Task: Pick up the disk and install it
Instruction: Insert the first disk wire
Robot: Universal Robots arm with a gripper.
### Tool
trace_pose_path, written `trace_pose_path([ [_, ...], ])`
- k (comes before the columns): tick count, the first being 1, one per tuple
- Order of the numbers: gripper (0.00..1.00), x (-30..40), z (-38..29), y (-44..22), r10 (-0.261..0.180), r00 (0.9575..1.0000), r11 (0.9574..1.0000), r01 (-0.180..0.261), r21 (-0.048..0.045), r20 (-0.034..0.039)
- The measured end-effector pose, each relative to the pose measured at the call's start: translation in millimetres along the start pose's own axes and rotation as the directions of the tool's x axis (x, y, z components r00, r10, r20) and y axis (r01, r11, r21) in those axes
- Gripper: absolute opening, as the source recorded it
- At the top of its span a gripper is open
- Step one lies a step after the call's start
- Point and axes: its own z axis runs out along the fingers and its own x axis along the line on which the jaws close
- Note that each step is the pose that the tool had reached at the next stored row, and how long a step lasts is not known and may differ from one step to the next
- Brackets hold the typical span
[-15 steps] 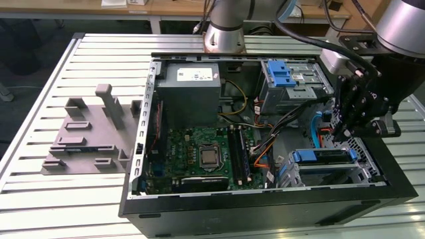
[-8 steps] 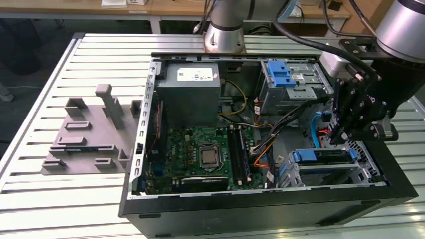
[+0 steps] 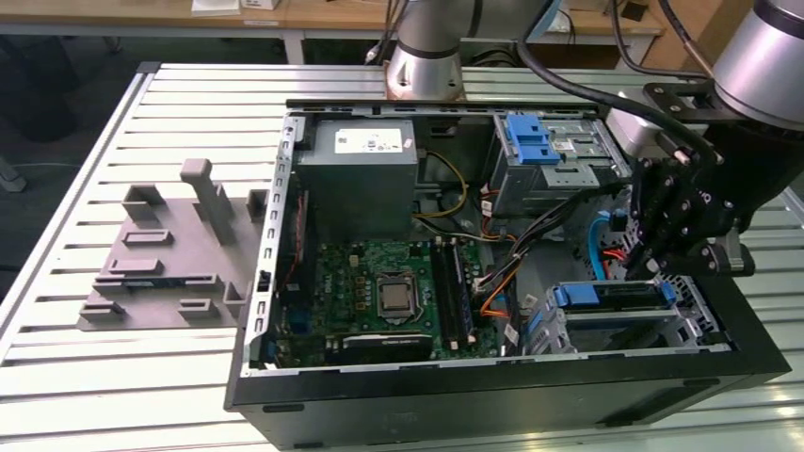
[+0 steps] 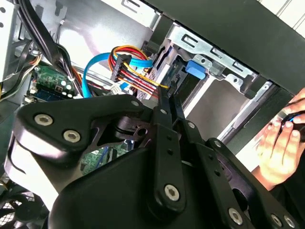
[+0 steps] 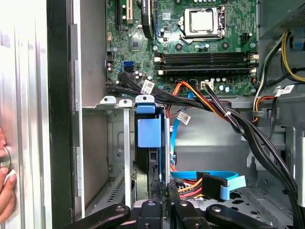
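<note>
Black gripper (image 5: 159,210) fingers are nearly shut near the blue-bracketed silver-grey disk (image 5: 151,143) ahead, already in 1 grey metal bay (image 5: 119,143).

You have one open computer case (image 3: 503,395), one motherboard (image 3: 377,301), one power supply box (image 3: 361,174), one grey fixture (image 3: 164,254) at nine o'clock, one gripper (image 3: 672,247).
</note>
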Motion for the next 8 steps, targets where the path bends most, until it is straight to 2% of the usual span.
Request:
trace_pose_path([
  [8,0.16,3.5,4.1,-2.4,0.003,1.0,1.0,-0.003,-0.003,0.0001],
])
